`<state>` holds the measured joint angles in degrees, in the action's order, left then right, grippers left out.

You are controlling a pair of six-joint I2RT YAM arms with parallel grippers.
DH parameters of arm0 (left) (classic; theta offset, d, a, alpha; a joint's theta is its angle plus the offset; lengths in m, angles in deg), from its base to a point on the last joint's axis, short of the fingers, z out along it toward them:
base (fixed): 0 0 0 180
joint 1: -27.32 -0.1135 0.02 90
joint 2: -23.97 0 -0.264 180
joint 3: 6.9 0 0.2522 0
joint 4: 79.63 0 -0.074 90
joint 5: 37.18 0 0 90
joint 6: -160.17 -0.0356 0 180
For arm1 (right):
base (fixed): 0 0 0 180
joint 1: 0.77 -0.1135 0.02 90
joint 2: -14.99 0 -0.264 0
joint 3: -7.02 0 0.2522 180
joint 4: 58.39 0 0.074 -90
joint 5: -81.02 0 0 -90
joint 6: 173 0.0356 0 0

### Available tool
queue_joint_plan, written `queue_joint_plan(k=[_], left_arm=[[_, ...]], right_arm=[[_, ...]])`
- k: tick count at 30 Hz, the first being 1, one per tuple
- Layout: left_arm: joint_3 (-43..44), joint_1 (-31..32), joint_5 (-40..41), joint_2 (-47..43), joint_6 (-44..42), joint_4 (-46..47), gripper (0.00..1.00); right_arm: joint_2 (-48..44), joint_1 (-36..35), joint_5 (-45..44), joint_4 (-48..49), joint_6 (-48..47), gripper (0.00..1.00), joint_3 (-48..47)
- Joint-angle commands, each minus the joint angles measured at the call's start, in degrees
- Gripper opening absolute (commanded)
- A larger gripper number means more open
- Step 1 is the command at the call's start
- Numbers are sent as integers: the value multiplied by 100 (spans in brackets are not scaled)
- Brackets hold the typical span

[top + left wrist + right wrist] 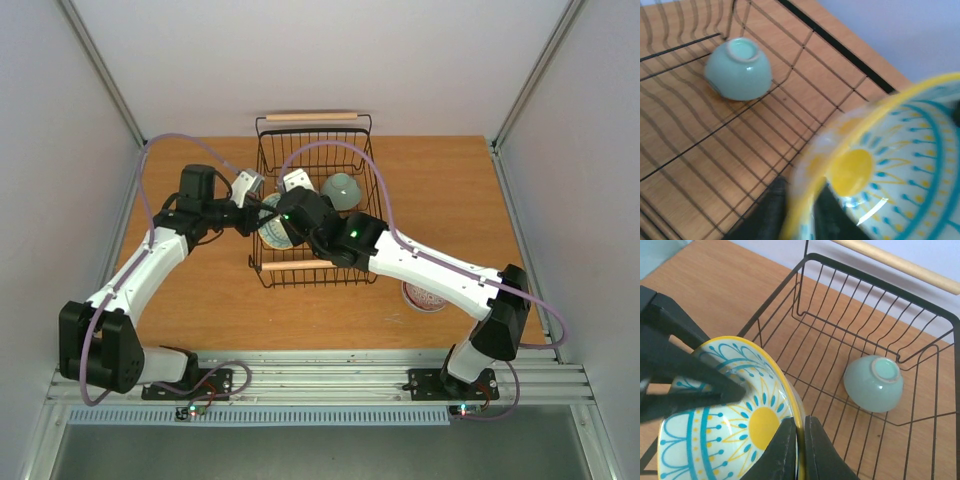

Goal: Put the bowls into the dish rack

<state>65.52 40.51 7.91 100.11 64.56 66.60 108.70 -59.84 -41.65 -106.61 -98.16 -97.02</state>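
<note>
The blue-patterned bowl (272,234), with a yellow rim and a yellow centre, is held tilted over the near left part of the black wire dish rack (377,205). My right gripper (800,440) is shut on its rim. My left gripper (797,212) straddles the rim on the other side, one finger inside the bowl (880,165); this view is blurred. A pale green bowl (342,190) lies upside down on the rack floor and also shows in the left wrist view (739,69) and the right wrist view (874,382). The other bowl in view is partly hidden.
A whitish bowl with reddish marks (425,296) sits on the wooden table right of the rack, partly under my right arm. The rack's wooden handles lie at its far end (312,117) and near end (296,266). Grey walls enclose the table.
</note>
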Motion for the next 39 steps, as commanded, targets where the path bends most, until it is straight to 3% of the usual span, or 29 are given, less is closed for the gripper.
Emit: queue_joint_plan(k=[1, 7, 9, 12, 15, 20, 29, 39], left_arm=[[216, 38, -50, 71, -107, -38, 2], [226, 41, -97, 120, -108, -51, 0], [198, 32, -135, 128, -84, 1, 1], [106, -24, -370, 157, 25, 210, 0], [2, -182, -940, 223, 284, 548, 0], [-184, -470, -2075, 425, 984, 1334, 1], [-645, -686, -3231, 586, 2680, 3607, 0], [-745, -687, -3336, 529, 3090, 4008, 1]], right_arm=[[34, -28, -265, 437, -74, 1, -219], [-23, -21, -278, 575, -178, 1, -118], [-144, -17, -227, 664, -239, 6, -8], [-502, 6, 135, 887, -320, 35, 374], [-970, 194, 1069, 1027, -153, 62, 765], [-1564, 736, 2748, 1273, 460, 81, 1239], [-1479, 1184, 5244, 1485, 1186, 92, 1258], [-1116, 1187, 5206, 1433, 1341, 99, 1272]])
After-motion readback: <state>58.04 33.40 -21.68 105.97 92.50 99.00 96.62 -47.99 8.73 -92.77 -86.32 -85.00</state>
